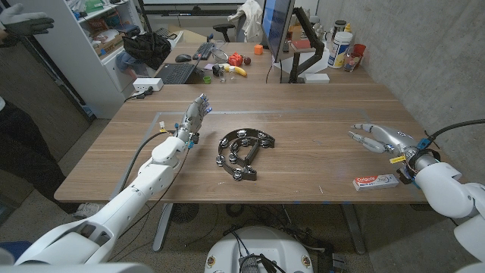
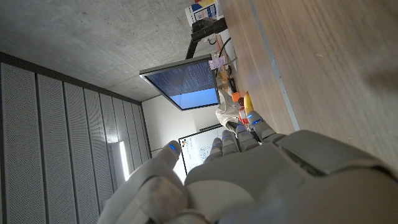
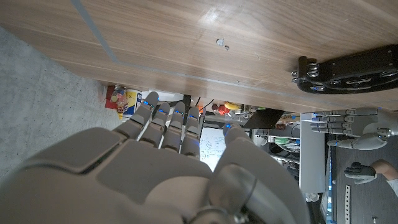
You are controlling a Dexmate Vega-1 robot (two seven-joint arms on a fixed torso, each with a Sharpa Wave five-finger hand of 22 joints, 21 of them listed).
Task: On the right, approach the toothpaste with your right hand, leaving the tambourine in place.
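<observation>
We are early in the approach: our right hand [image 1: 383, 139], fingers spread and empty, hovers at twelve o'clock of the toothpaste [image 1: 376, 181]. Next, lower toward it, leaving the tambourine [image 1: 244, 152] undisturbed.

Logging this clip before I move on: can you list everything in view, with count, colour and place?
Tambourine: one, black with silver jingles, middle of the wooden table.
Toothpaste: one, white box with red print, near the table's front right edge, just on our side of the right hand.
Second desk behind: monitor, keyboard, banana, bottles and small items.
Shelf unit: one, white, back left.
Person: gloved hand at the far left edge.
Left hand: fingers apart, holding nothing, left of the tambourine.
Right hand: fingers apart, holding nothing, beyond the toothpaste, not touching it.
</observation>
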